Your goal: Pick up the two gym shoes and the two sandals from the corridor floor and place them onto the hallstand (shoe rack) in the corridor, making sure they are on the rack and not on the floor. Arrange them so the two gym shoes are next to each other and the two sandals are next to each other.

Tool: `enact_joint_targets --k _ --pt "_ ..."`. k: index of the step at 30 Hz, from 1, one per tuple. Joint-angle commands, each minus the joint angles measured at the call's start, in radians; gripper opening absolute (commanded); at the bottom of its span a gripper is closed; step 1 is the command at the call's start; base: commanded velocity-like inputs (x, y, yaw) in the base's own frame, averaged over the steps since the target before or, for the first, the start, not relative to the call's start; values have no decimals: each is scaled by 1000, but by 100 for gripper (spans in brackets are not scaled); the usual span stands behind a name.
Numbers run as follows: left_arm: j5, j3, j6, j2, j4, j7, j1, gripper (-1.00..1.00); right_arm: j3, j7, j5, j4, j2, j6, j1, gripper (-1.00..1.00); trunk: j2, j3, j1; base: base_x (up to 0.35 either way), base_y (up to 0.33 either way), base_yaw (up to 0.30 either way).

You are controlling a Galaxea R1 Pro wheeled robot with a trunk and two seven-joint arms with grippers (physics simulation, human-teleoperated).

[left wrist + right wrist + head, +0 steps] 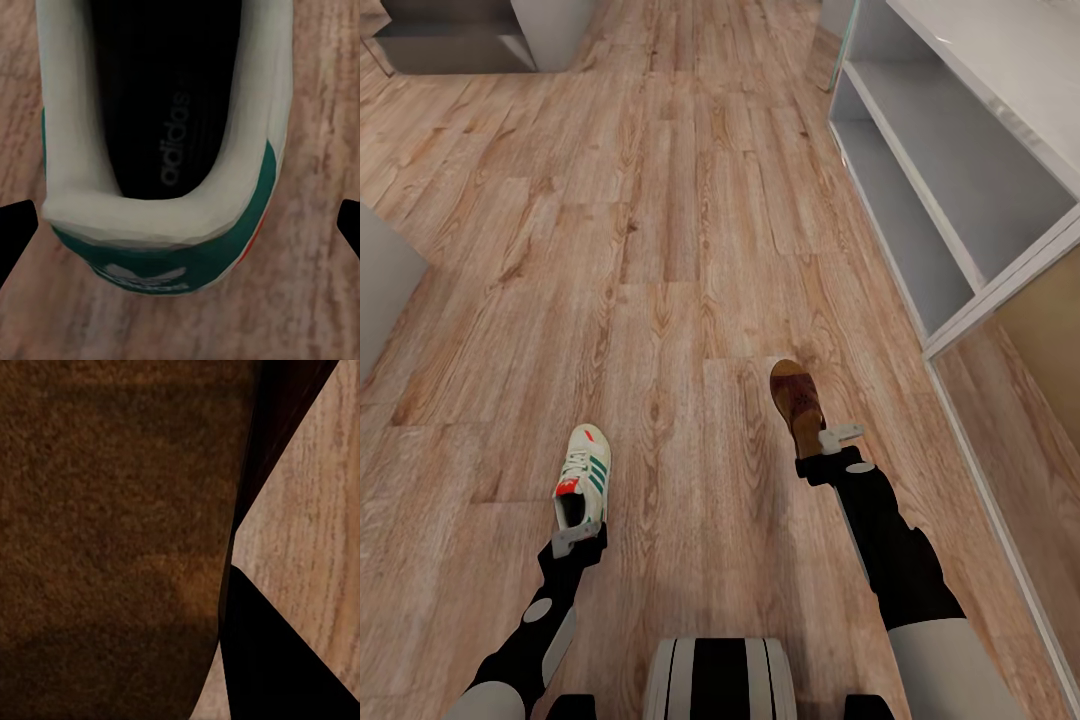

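the left hand (575,540) is open around the heel of a gym shoe (584,478). the right hand (830,445) pinches the heel of a sandal (796,397). the sandal hangs over the wood floor (660,250), the gym shoe still rests on it. the grey rack (960,200) stands ahead on the right, well apart. i think the good way is to grip the gym shoe too, roll close, keep both grips tight, then slide each shoe flat onto a shelf.
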Motion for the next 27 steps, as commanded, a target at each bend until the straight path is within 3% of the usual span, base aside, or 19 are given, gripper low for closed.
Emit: enact_joint_targets --k 1,19,20,27 --pt "0 0 0 0 0 0 0 100 0 -3 -3 0 0 0 0 -100 0 0 0 0 0 0" --pt "0 6 0 0 0 3 -4 100 0 -3 -3 0 0 0 0 -100 0 0 0 0 0 0" --pt "-1 6 0 0 1 3 -4 -100 0 -3 -3 0 0 0 0 -100 0 0 0 0 0 0" --pt "0 5 0 0 2 3 -5 -100 0 -3 -3 0 0 0 0 -100 0 0 0 0 0 0"
